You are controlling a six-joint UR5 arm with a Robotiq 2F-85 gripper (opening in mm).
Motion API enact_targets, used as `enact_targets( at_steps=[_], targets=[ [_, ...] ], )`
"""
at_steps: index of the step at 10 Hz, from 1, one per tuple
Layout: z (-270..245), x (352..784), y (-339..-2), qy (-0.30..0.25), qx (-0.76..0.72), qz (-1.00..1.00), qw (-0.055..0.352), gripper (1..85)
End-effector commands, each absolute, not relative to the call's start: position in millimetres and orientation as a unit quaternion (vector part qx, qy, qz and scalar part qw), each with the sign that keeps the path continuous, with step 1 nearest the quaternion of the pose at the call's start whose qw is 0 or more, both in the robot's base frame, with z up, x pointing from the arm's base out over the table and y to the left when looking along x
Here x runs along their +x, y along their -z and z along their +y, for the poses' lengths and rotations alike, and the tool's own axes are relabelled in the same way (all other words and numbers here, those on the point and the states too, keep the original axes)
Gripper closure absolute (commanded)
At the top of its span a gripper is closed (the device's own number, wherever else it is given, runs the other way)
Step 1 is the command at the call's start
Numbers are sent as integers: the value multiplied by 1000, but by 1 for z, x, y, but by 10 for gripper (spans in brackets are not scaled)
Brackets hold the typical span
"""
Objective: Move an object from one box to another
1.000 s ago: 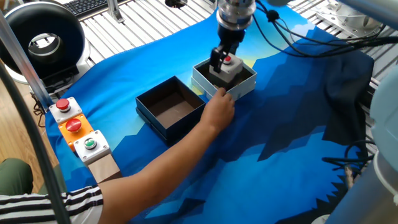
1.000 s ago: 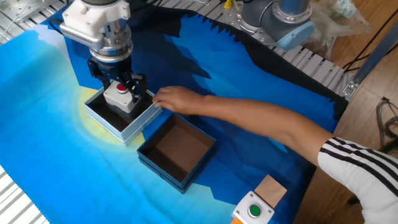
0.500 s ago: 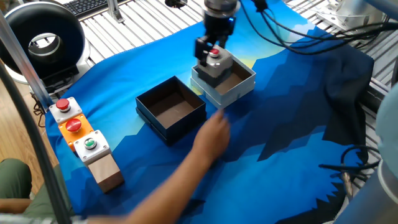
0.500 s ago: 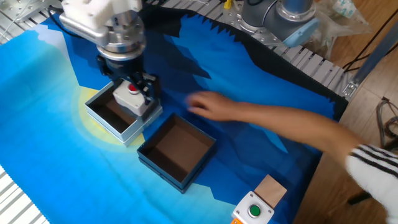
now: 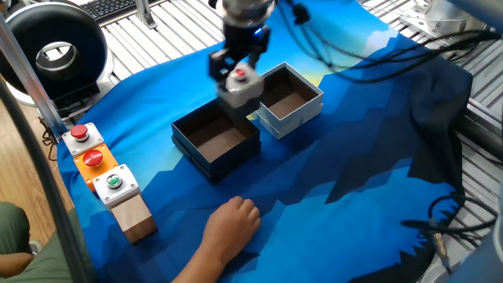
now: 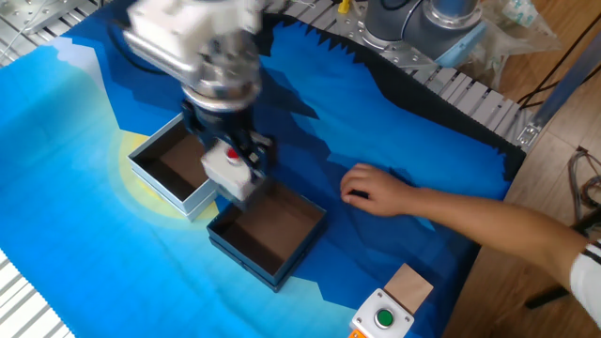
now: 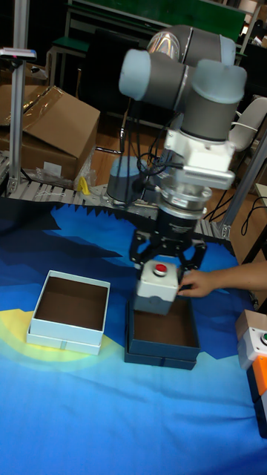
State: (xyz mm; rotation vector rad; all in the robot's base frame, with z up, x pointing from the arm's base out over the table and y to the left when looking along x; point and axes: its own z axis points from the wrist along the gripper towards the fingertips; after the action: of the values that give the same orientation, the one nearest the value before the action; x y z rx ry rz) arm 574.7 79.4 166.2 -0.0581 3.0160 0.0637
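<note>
The red-button switch box (image 5: pixel 240 85) is gripped between the fingers of the gripper (image 5: pixel 238 76) and is held in the air, clear of both boxes. In the tall fixed view it is seen hanging over the rear edge of the navy box (image 7: pixel 163 333), whose brown inside is bare. The white box (image 7: pixel 70 311) is set just beside the navy one and nothing is seen in it. Both boxes are carried by a bench draped in a blue cloth (image 5: pixel 354 165). A person's hand (image 5: pixel 233 221) is resting loosely curled on the cloth near the navy box. A joined row of red, orange and green button boxes (image 5: pixel 98 159) is placed at the cloth's edge.
</note>
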Motion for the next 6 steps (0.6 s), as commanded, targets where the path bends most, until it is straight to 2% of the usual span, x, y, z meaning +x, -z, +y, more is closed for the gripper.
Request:
enact_targets(
  at_steps=[1,6],
  targets=[
    [121,576,-148,-37,5,996,79,847],
    [134,581,-105,-34,-24,996,76,847]
  ],
)
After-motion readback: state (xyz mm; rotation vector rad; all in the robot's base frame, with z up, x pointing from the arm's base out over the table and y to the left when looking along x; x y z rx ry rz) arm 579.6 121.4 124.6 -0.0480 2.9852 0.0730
